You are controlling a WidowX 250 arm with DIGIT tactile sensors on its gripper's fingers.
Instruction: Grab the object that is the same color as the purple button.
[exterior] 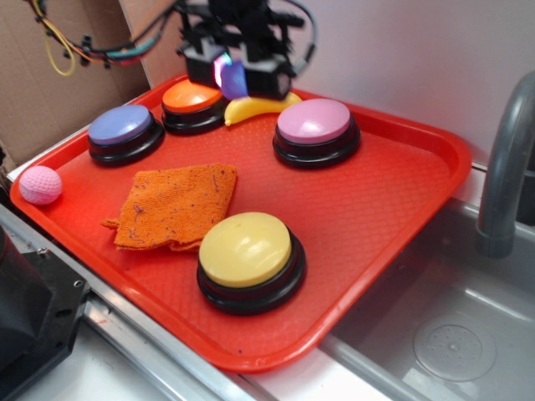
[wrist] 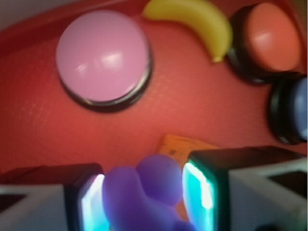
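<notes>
Two views agree that the tool (exterior: 236, 77) has its pads closed on the object (exterior: 233, 79), a small bluish-purple toy held clear of the red tray (exterior: 384, 209) above its middle, near the orange cloth. The grab looks essentially done, so the next move probably calls only for holding the grip steady, away from the purple button (exterior: 124, 125) at the tray's left edge. The wrist view alone shows the toy's rounded lobes pinched between the pads, while the exterior view alone shows the yellow button (exterior: 247, 249) and pink ball (exterior: 40, 185).
</notes>
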